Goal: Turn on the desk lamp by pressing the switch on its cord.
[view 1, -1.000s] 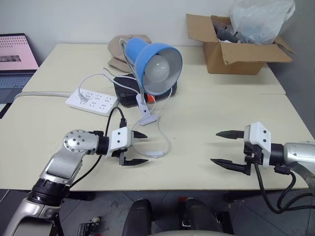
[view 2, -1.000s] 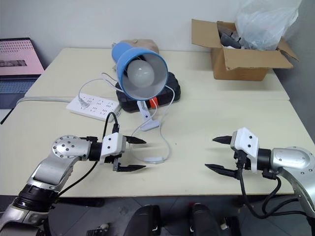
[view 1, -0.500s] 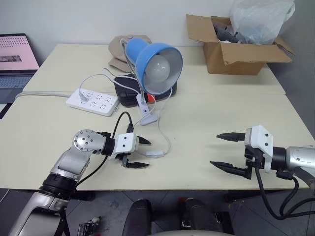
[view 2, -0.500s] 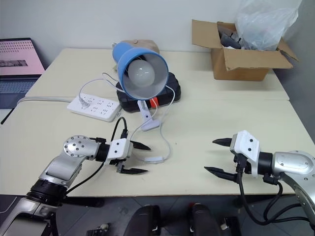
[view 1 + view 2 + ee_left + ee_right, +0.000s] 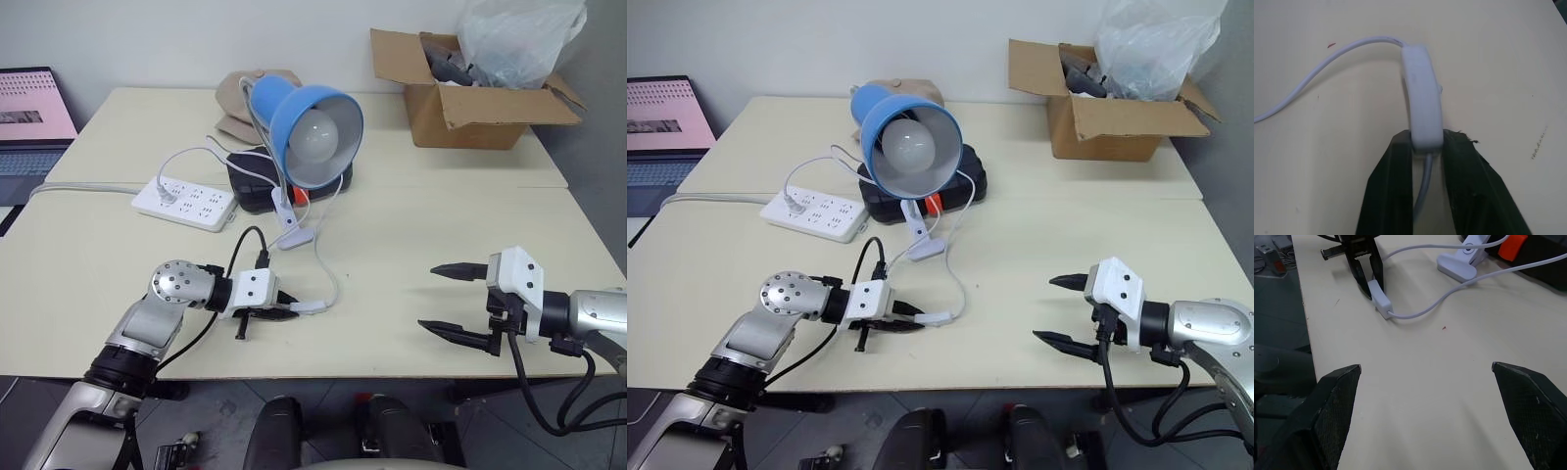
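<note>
The desk lamp [image 5: 312, 116] stands mid-table, its blue shade facing me, the white bulb [image 5: 315, 139] unlit, and its white clip base [image 5: 292, 235] on the tabletop. The thin white cord [image 5: 329, 272] loops down toward me to the small white switch [image 5: 310, 307], which lies flat near the table's front edge. My left gripper [image 5: 288, 312] is shut on the near end of the switch [image 5: 1420, 103], with one black finger [image 5: 1393, 191] on each side. My right gripper [image 5: 431, 295] hovers open at the front right with nothing between its fingers [image 5: 1339, 396].
A white power strip [image 5: 184, 201] lies at the left. A black case [image 5: 247, 184] sits behind the clip. An open cardboard box [image 5: 470, 103] holding a plastic bag stands at the back right. A laptop [image 5: 29, 117] is off the far left. The table's front edge [image 5: 372, 370] runs close below both grippers.
My left gripper has dropped slightly toward the switch and its fingers have gone from wide open to shut on the switch's end. The right gripper has stayed put, still open.
</note>
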`<state>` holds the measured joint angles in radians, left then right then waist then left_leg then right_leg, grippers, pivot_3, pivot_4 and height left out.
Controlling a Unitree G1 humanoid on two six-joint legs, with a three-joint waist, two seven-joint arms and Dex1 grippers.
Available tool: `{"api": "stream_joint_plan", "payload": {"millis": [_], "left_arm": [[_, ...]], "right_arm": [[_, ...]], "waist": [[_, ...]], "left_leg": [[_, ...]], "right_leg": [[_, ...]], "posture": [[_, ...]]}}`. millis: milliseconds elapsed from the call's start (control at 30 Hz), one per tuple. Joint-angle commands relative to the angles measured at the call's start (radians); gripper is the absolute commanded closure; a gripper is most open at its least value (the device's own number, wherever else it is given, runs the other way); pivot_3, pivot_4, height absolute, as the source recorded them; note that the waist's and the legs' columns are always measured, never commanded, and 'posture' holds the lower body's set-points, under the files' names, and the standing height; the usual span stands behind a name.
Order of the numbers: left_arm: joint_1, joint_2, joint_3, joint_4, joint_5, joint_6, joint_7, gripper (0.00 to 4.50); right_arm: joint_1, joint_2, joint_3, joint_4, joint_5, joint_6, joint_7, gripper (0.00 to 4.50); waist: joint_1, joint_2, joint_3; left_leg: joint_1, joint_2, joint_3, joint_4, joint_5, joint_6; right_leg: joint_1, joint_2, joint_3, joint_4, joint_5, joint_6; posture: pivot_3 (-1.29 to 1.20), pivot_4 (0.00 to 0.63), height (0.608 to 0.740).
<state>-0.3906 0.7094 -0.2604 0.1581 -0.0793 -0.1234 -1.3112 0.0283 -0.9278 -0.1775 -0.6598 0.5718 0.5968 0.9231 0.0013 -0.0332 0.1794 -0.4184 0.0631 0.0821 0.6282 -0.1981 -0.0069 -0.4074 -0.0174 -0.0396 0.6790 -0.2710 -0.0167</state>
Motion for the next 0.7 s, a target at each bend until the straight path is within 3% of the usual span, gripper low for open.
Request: {"api": "stream_joint_plan", "payload": {"millis": [33, 233, 467, 700], "left_arm": [[-0.020, -0.020, -0.008, 0.007, 0.013, -0.029, 0.018, 4.11], [-0.037, -0.035, -0.004, -0.001, -0.006, -0.023, 0.014, 4.11], [-0.164, -0.091, -0.022, -0.055, -0.065, 0.166, -0.028, 4.11], [-0.246, -0.131, -0.065, -0.055, -0.047, 0.330, -0.035, 4.11]], "right_arm": [[-0.013, -0.011, -0.033, -0.030, 0.014, -0.003, -0.003, 0.00], [-0.014, -0.007, -0.039, -0.036, 0.012, -0.002, -0.016, 0.00], [-0.044, 0.017, -0.055, -0.052, 0.016, -0.008, -0.068, 0.00], [-0.159, 0.040, 0.013, -0.072, 0.044, 0.091, -0.151, 0.00]], "waist": [[0.000, 0.000, 0.000], [0.000, 0.000, 0.000], [0.000, -0.001, 0.000], [-0.006, -0.001, 0.000]], "left_leg": [[0.000, 0.000, 0.000, 0.000, 0.000, 0.000], [0.000, 0.000, 0.000, 0.001, 0.000, 0.000], [0.000, -0.001, -0.001, 0.002, 0.000, 0.000], [0.000, 0.000, 0.000, 0.001, 0.000, 0.000]], "right_leg": [[0.000, 0.000, 0.000, 0.000, 0.000, 0.000], [0.001, 0.000, 0.000, 0.000, 0.001, 0.001], [0.001, 0.000, 0.000, 0.000, 0.001, 0.002], [0.001, 0.002, 0.002, 0.000, 0.001, 0.002]], "posture": [[0.00, 0.150, 0.740], [0.00, 0.150, 0.740], [0.00, 0.150, 0.740], [0.00, 0.150, 0.740]]}}
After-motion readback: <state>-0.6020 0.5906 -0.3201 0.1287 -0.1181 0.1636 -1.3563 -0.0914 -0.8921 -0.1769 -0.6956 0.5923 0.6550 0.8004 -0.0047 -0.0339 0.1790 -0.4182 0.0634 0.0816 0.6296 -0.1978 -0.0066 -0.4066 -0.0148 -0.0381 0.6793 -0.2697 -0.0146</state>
